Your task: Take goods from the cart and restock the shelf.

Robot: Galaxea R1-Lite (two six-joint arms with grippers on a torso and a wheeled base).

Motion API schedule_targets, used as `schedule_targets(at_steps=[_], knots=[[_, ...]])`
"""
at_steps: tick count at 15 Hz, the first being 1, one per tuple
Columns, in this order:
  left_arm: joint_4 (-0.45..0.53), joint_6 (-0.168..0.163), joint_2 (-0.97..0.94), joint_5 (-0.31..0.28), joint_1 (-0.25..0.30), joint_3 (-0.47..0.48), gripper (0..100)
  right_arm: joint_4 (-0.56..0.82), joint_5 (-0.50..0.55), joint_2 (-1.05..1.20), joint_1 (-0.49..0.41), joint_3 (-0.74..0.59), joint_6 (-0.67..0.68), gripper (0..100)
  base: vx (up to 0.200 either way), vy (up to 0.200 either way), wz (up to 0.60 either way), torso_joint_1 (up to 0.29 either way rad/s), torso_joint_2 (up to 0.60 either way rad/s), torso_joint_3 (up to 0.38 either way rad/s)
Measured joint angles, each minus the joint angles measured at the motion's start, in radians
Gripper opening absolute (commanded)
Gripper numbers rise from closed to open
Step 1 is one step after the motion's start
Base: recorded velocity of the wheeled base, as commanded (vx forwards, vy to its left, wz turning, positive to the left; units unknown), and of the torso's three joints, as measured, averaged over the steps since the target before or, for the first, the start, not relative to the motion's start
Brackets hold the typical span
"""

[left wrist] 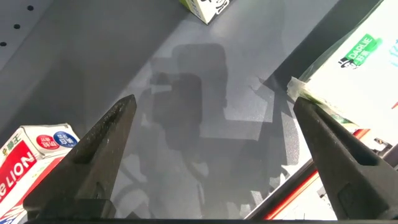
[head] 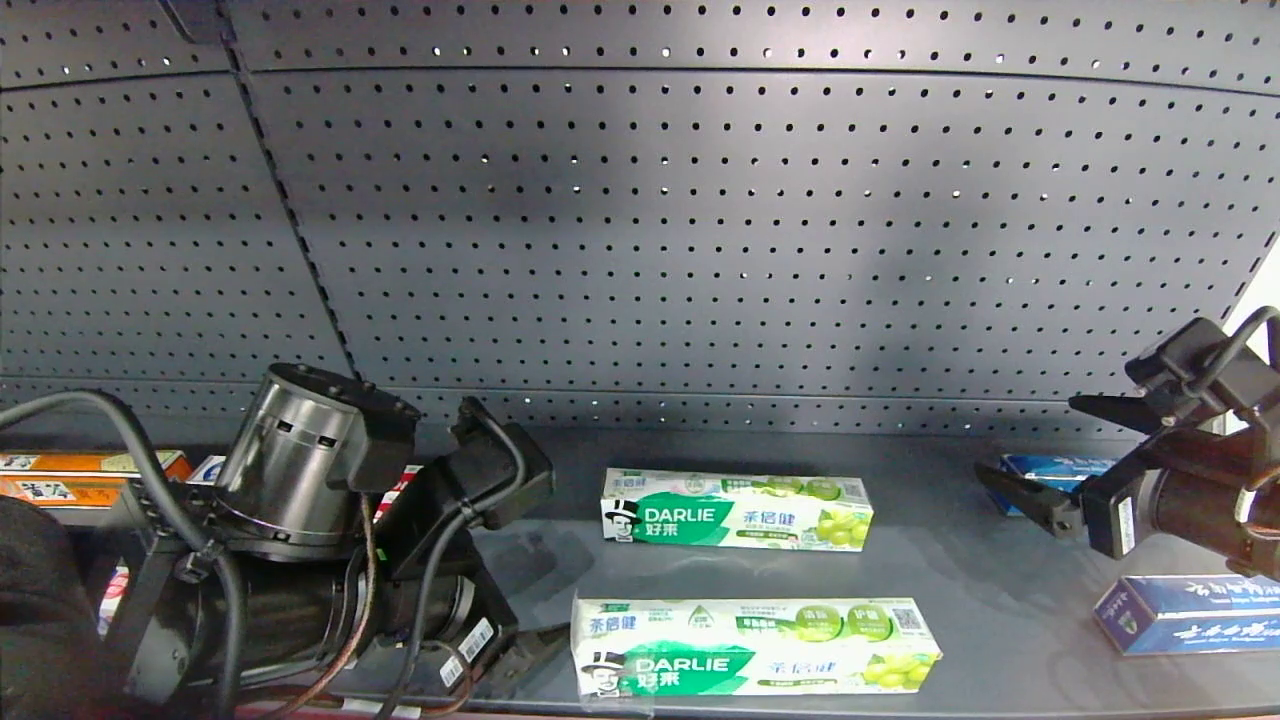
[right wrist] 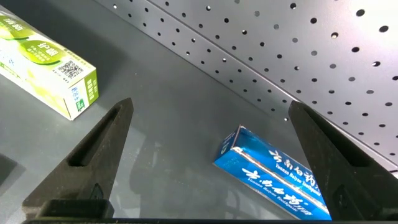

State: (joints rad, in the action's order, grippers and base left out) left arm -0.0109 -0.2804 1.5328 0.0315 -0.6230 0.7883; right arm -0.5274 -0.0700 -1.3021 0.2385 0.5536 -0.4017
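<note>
At the left of the shelf [head: 950, 560], the left arm [head: 300, 520] covers a little of an orange box [head: 90, 470], which the picture's edge also cuts. A red-and-white box [left wrist: 34, 155] lies partly behind a finger [left wrist: 93, 162] and runs out of the left wrist view. At the far right, the right gripper [head: 1030, 437] hides part of a blue box [head: 1050, 468]. The nearer blue box [head: 1190, 612] is cut off by the right edge. The boxes' fine print is too small to tell.

Head view before shelf [head: 1000, 580]; wrist views close above.
</note>
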Motion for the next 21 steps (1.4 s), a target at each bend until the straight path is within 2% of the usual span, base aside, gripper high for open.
schedule_targets(at_steps=[5, 7, 10, 13, 15, 18, 20, 21], knots=[[0.003, 0.004, -0.027, 0.003, 0.018, -0.016, 100, 0.0, 0.0, 0.008, -0.003, -0.01, 0.001, 100, 0.0, 0.0, 0.0, 0.0, 0.0, 0.0], [0.004, 0.007, -0.075, 0.003, 0.054, -0.02, 100, -0.002, -0.006, 0.014, 0.001, -0.029, 0.003, 100, 0.0, 0.0, 0.0, 0.0, 0.0, 0.0], [0.002, 0.006, -0.188, 0.005, 0.177, -0.02, 100, -0.033, -0.008, 0.015, 0.019, -0.021, 0.005, 100, 0.0, 0.0, 0.0, 0.0, 0.0, 0.0], [0.006, 0.005, -0.332, 0.005, 0.288, -0.047, 100, -0.033, -0.004, 0.033, -0.011, 0.019, 0.044, 100, 0.0, 0.0, 0.0, 0.0, 0.0, 0.0], [0.006, 0.006, -0.469, 0.003, 0.369, -0.119, 100, -0.03, 0.012, 0.079, -0.034, 0.015, 0.057, 100, 0.0, 0.0, 0.0, 0.0, 0.0, 0.0], [0.008, 0.011, -0.705, -0.002, 0.51, -0.274, 100, -0.023, 0.045, 0.178, -0.083, -0.054, 0.062, 100, 0.0, 0.0, 0.0, 0.0, 0.0, 0.0], [0.007, 0.04, -0.851, 0.005, 0.595, -0.371, 100, -0.02, 0.068, 0.251, -0.107, -0.113, 0.064, 100, 0.0, 0.0, 0.0, 0.0, 0.0, 0.0], [0.007, 0.071, -0.913, 0.02, 0.631, -0.412, 100, -0.02, 0.085, 0.287, -0.116, -0.141, 0.07, 100, 0.0, 0.0, 0.0, 0.0, 0.0, 0.0]])
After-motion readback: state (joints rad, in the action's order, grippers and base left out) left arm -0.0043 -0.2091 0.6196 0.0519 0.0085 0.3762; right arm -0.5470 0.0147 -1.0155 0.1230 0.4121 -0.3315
